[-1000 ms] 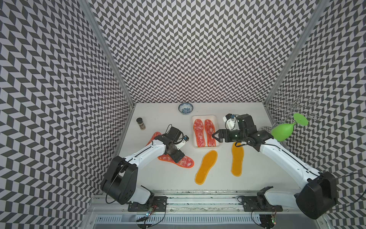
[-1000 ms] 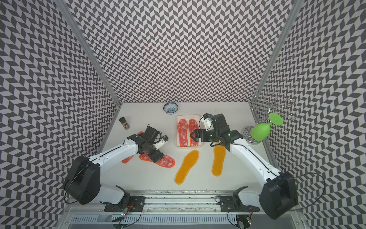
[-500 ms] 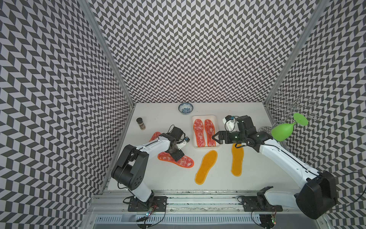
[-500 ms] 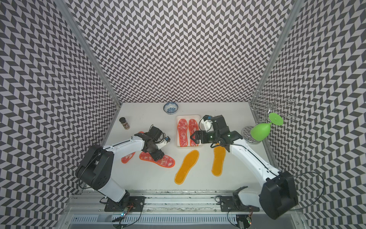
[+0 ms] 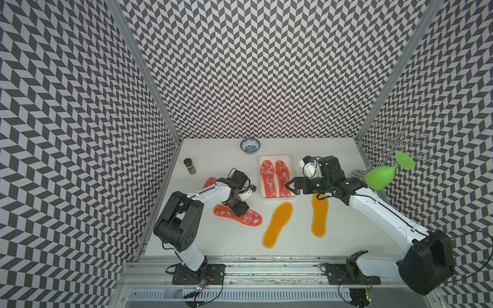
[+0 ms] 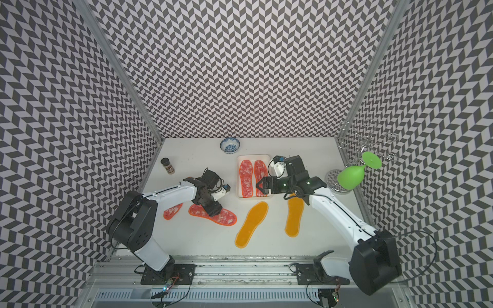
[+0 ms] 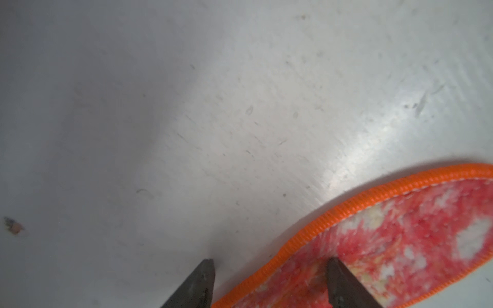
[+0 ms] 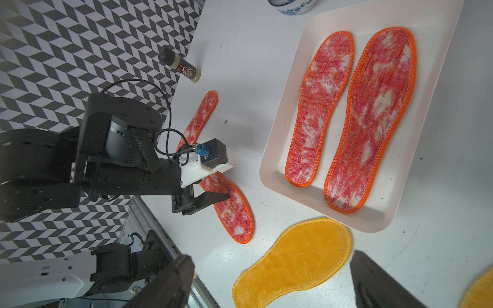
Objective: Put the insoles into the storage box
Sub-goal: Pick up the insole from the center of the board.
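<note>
left tool (image 7: 270, 264): part open, tips astride edge of mottled insole (image 5: 249, 218) lying left of table (image 5: 229, 240) centre, nothing gripped | right tool (image 5: 289, 187): wide open, empty, over front-right corner of storage box (image 5: 276, 157) | box: mid-table toward back edge, two mottled insoles (image 5: 267, 179) inside | yellow insoles (image 5: 278, 228): two, toward front edge

The whole white counter (image 5: 229, 234) is taken in from high above its front edge in both top views, faced downward toward the back wall, from well away. From the left wrist, the counter is viewed at very close range past two dark fingers (image 7: 202, 282), with only the orange-stitched edge of a mottled red-and-white insole (image 7: 400, 240) caught. From the right wrist, a nearer slanted look is given across the shallow white plastic tray (image 8: 266, 165); the same insole is shared by all views.
</note>
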You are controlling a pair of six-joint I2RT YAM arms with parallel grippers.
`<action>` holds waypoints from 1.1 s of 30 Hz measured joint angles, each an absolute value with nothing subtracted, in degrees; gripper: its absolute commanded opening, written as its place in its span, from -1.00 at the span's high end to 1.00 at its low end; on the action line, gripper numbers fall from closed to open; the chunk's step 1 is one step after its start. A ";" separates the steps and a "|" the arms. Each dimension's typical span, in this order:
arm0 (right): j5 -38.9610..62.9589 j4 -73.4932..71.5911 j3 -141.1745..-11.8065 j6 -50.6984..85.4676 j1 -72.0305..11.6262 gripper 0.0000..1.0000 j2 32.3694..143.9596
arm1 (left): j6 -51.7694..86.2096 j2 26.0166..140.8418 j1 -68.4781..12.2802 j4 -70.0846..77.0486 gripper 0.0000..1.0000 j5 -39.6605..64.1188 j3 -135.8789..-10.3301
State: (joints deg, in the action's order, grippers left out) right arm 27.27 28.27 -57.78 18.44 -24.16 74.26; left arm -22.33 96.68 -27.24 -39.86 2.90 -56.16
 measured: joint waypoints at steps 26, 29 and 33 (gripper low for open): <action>30.11 27.55 -57.78 18.02 -21.56 -0.86 74.26 | -14.79 100.77 -29.98 -45.23 1.00 -3.20 -62.54; 30.33 27.22 -57.78 18.04 -21.54 -0.86 74.26 | -12.08 100.53 -29.91 -45.19 1.00 -3.44 -62.61; 30.48 26.92 -57.78 18.26 -21.45 -0.85 74.26 | -8.34 98.54 -29.87 -45.08 1.00 -3.14 -62.65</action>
State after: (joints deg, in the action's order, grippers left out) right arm 30.48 26.92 -57.78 18.26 -21.45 74.26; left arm -8.34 98.54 -29.87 -45.08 -3.14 -62.65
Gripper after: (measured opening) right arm 0.930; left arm 0.089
